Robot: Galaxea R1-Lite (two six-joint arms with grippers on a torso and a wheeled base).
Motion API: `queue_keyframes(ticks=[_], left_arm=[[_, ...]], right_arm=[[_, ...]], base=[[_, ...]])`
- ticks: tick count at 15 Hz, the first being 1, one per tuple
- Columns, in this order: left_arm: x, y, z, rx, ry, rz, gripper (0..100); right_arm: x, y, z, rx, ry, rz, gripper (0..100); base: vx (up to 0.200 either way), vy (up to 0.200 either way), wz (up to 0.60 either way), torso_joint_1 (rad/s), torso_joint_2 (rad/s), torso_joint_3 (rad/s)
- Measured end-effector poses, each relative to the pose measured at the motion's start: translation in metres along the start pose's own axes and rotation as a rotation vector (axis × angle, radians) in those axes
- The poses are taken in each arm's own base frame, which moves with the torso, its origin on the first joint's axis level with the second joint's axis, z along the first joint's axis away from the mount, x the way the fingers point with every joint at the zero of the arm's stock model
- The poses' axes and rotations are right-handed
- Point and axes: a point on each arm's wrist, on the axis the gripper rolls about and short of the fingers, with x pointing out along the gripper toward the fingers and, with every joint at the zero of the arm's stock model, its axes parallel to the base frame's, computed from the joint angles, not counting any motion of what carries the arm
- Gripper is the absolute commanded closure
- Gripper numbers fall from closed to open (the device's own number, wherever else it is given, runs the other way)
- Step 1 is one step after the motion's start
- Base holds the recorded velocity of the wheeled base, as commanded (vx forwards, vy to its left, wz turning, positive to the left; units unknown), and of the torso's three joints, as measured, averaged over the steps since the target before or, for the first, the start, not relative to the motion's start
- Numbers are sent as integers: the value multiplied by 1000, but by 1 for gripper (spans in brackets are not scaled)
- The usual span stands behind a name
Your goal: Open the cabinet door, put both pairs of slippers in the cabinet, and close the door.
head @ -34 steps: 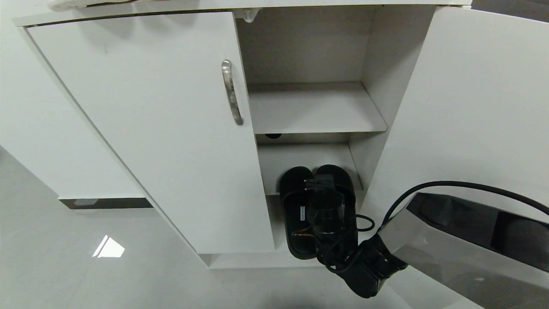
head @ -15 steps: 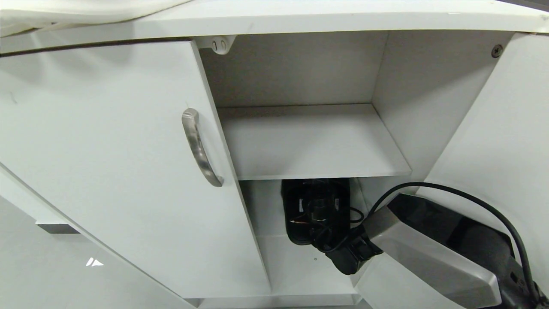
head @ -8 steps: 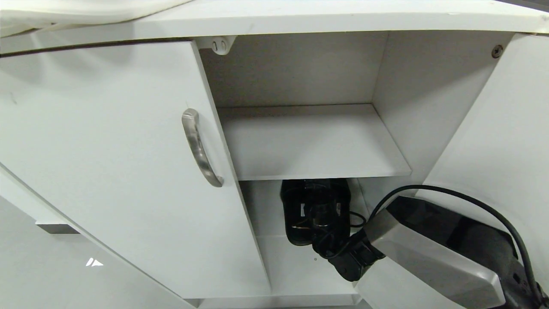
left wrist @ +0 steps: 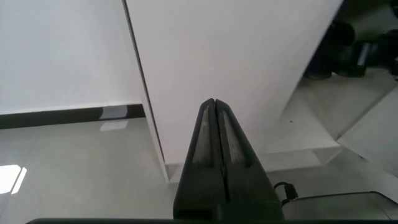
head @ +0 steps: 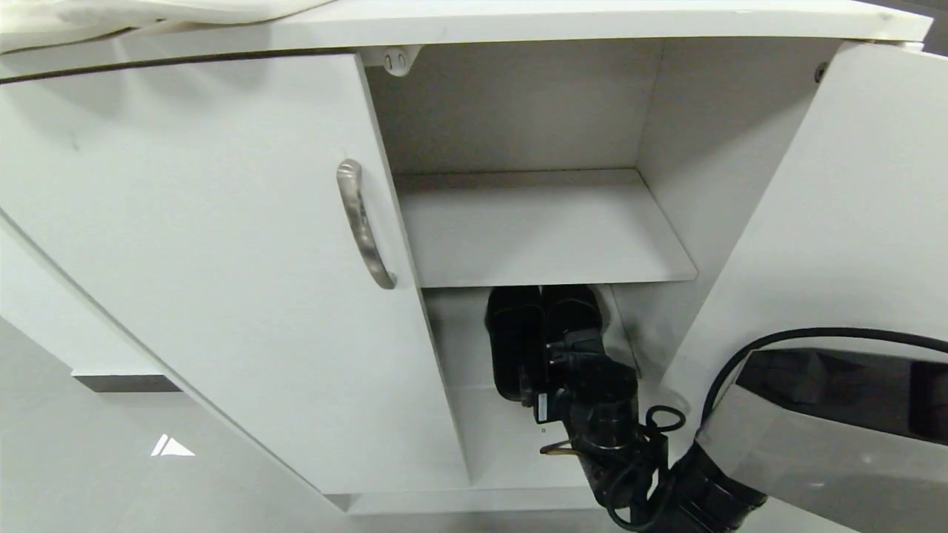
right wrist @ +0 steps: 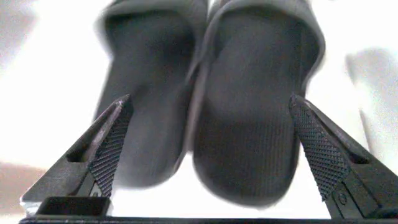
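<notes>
Right end effector spread apart at heels of black slippers on cabinet floor: pair likely set down. Left end effector pressed together, outside cabinet.

Cabinet: white board, smooth matt laminate on walls, shelf and closed door; faint scuff on the door at 10 o'clock.

Door handle: brushed metal, satin sheen.

Slippers: black, matt, rubbery or foam-like; in the right wrist view their soles show a fine grainy texture.

Right gripper: fingers with black, cross-hatched, rough pads on matt dark bodies.

Left gripper: fingers smooth, dark, slight sheen.

Floor, 7 o'clock in the head view: pale, glossy, mirrors a light patch.

Cloth on the cabinet top, 11 o'clock: off-white, soft, folded.
</notes>
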Motion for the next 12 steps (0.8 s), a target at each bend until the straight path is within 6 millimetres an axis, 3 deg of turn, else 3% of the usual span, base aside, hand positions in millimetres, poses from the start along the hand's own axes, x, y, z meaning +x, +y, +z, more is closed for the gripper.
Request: queue_keyframes(ticks=[2,5,12], left_arm=[[0,0,0,0,0,0,100],[0,0,0,1,0,-1,100],[0,0,0,2,0,-3,100]], right_arm=[[-25,2,3,9,-20,80,0],[-45,10,4,-1,-10,164,0],[-74,-1,32,19,-34,298,0]], base=[[-200,0,0,2,5,-5],[-200,0,0,2,1,2],[0,0,0,0,0,0]])
